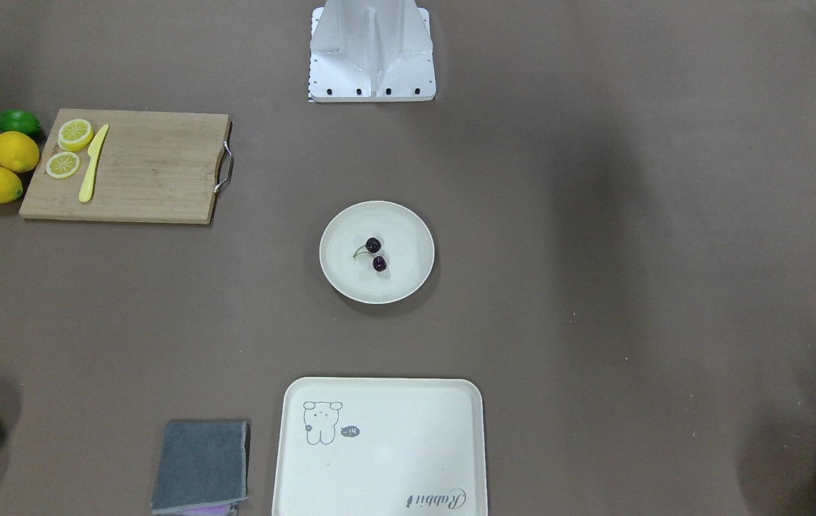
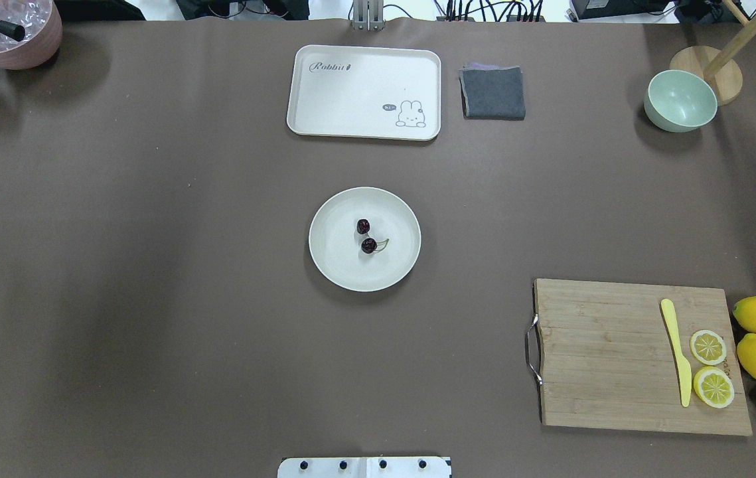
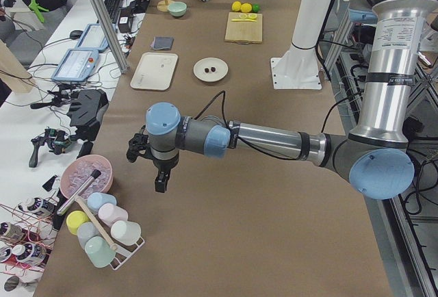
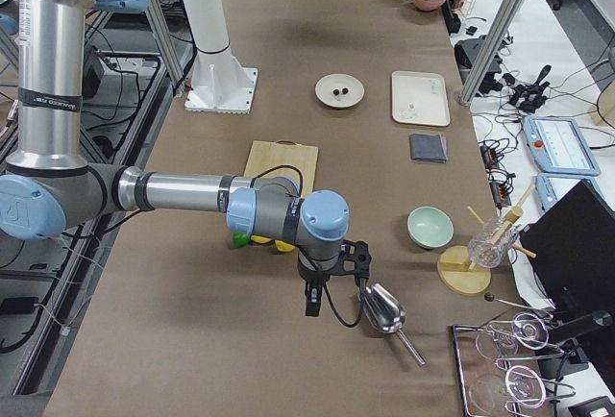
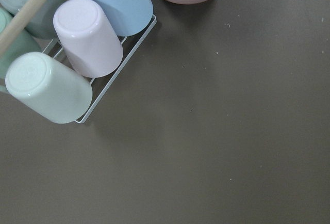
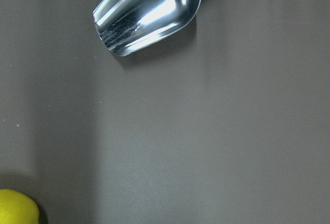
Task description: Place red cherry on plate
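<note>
Brown tabletop (image 2: 152, 265) holds the plate (image 2: 334, 265), red cherry (image 2: 366, 236) lying inside it, so I reckon left gripper (image 3: 159, 182) and right gripper (image 4: 315, 304) hang wide, finished; apart or together, I cannot tell.

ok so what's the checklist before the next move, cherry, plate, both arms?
1. Red cherry on plate: ok. Both cherries lie inside the rim, near the middle.
2. Plate flat on the table, apart from the tray: ok.
3. Left gripper clear of the plate: ok. It hangs at the table's end, by the cup rack.
4. Right gripper clear of the plate: ok. It hangs at the opposite end, beside the metal scoop.
5. Grippers open or shut: cannot tell. Only the side views show them.
</note>
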Robot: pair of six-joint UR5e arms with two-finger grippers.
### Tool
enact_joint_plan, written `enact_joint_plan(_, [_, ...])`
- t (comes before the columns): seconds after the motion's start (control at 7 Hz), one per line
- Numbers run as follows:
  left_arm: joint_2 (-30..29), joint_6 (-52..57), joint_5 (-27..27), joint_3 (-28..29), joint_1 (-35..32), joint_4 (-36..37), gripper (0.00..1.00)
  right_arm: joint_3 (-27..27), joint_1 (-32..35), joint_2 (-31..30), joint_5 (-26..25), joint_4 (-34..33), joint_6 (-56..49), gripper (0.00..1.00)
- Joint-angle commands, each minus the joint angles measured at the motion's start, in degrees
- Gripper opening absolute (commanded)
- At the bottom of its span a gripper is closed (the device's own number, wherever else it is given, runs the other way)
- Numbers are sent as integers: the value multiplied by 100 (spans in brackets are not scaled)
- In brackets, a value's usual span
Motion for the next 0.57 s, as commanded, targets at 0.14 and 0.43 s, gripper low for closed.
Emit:
enact_joint_plan(0.14, [211, -4, -18, -64, 29, -14, 98, 13, 147, -136, 21, 1, -20, 100])
enact_joint_plan(0.43, [203, -4, -18, -46, 29, -23, 98, 48, 165, -32, 39, 1, 32, 100])
